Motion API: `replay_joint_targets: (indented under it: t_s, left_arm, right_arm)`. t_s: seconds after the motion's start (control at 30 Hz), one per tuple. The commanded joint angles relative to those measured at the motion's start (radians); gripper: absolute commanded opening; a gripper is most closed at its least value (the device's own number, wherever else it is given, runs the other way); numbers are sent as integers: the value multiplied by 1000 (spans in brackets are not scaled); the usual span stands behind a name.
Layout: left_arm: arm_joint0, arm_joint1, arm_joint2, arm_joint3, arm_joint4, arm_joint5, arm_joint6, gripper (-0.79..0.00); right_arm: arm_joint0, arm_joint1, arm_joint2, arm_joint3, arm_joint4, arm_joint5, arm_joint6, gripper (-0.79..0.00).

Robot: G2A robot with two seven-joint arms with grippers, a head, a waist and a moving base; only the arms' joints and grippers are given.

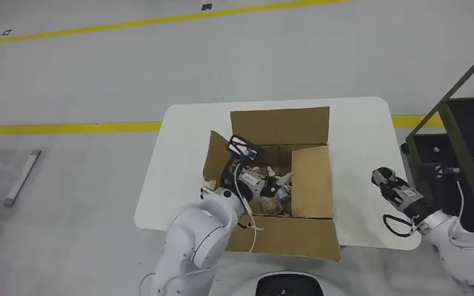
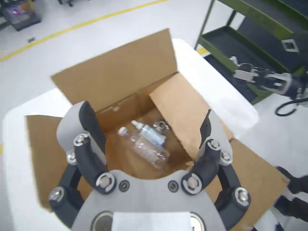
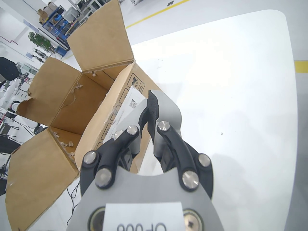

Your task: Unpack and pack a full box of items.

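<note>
Cardboard box (image 1: pixel 280 126) sits on the surface (image 1: pixel 185 148), left pincer (image 2: pixel 146 111) spread open above a clear bottle (image 2: pixel 146 149) inside, where the inward-leaning flap (image 2: pixel 185 111) may, seemingly, snag a finger descending; right pincer (image 3: pixel 150 111) is closed, empty, alongside.

My left gripper (image 2: pixel 147 112) hung spread wide above the box (image 2: pixel 113 73), and between its fingers I had a straight drop to the clear bottle (image 2: pixel 146 150) on the bottom. A side flap (image 2: pixel 182 111) sagged inward close by one finger, narrowing the mouth there. Beyond the fingertips the far flap (image 2: pixel 115 70) stood upright. My right gripper (image 3: pixel 150 108), pinched closed, had bare table (image 3: pixel 228 85) ahead and on one side, with the box's wall just beside its other finger.
</note>
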Motion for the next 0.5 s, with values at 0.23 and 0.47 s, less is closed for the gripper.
replay_joint_targets:
  t_s: [0.23, 0.47]
  left_arm:
    - [2, -1, 30, 53, -76, 7, -32, 0]
    - [2, -1, 30, 53, -76, 7, -32, 0]
  right_arm:
    - [-27, -8, -23, -33, -48, 12, -17, -785]
    - [-31, -10, -32, -29, -32, 13, 6, -785]
